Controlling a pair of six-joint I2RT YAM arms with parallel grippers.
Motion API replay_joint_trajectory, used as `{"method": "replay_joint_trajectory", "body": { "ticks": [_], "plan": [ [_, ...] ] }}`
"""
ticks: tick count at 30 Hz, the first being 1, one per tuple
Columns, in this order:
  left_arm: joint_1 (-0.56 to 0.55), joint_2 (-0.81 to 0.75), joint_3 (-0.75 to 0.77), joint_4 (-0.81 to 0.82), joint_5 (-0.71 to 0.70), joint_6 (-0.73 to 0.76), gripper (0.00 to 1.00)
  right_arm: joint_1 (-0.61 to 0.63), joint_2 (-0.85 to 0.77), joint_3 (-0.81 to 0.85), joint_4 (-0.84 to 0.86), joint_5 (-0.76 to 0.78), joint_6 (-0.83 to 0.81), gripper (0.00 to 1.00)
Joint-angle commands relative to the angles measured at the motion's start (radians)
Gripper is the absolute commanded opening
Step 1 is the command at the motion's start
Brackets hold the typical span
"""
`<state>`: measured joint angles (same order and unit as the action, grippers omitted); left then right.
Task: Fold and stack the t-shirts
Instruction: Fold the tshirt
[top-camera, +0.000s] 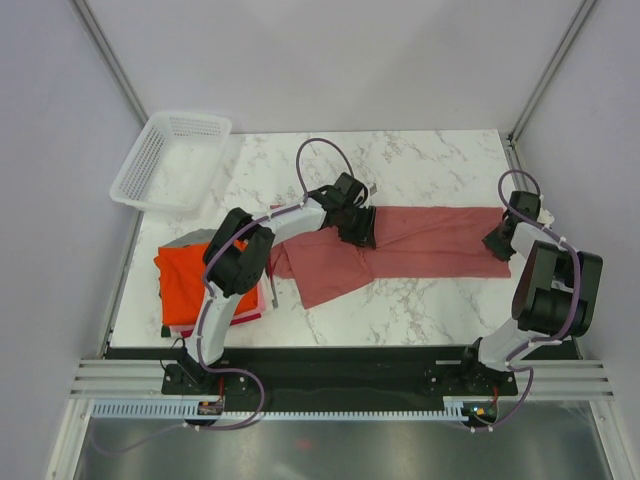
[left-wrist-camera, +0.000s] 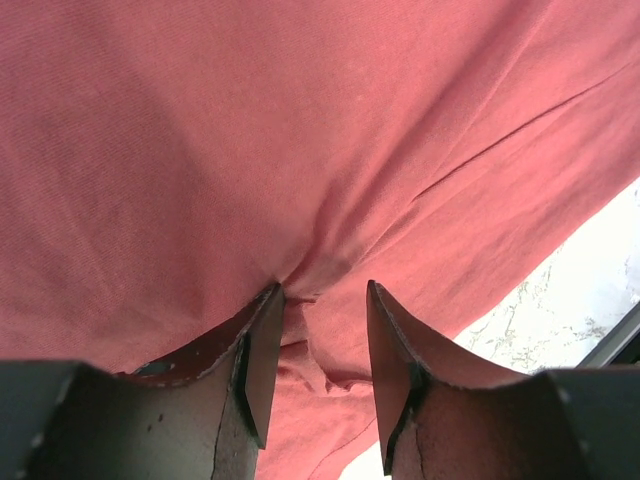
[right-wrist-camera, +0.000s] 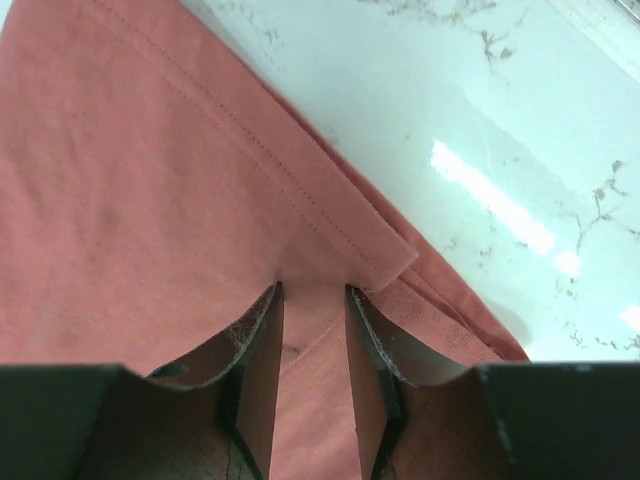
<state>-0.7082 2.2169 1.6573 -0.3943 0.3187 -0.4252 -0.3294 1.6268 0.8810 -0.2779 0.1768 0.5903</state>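
Marble table | pinkish-red t-shirt spread between both tools | left gripper open around a bunched fold | right gripper straddles the hem, grip unclear | risk: loose hem slips, fold skews

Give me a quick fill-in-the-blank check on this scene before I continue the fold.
1. The top shirt of the folded stack is coloured ____.
2. The white mesh basket stands at the far-____ corner of the table.
3. The left gripper has cloth of the dusty red t-shirt bunched between its ____.
4. The right gripper sits over that shirt's stitched ____.
Missing words: orange-red; left; fingers; hem.
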Motion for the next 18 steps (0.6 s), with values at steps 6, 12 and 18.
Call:
{"method": "replay_joint_trajectory", "body": {
  "ticks": [6, 12, 18],
  "plan": [
    [0.015, -0.104, -0.042, -0.012, -0.056, 0.008, 0.61, -0.014, -0.031, 0.046, 0.019, 0.030, 0.003, 0.53],
    [0.015, -0.250, -0.117, -0.008, -0.167, -0.004, 0.84, 0.088, -0.223, -0.008, 0.017, -0.013, -0.049, 0.60],
    [0.016, -0.434, -0.272, 0.002, -0.254, -0.030, 1.00, 0.255, -0.307, -0.062, -0.013, -0.236, -0.115, 0.59]
  ]
}}
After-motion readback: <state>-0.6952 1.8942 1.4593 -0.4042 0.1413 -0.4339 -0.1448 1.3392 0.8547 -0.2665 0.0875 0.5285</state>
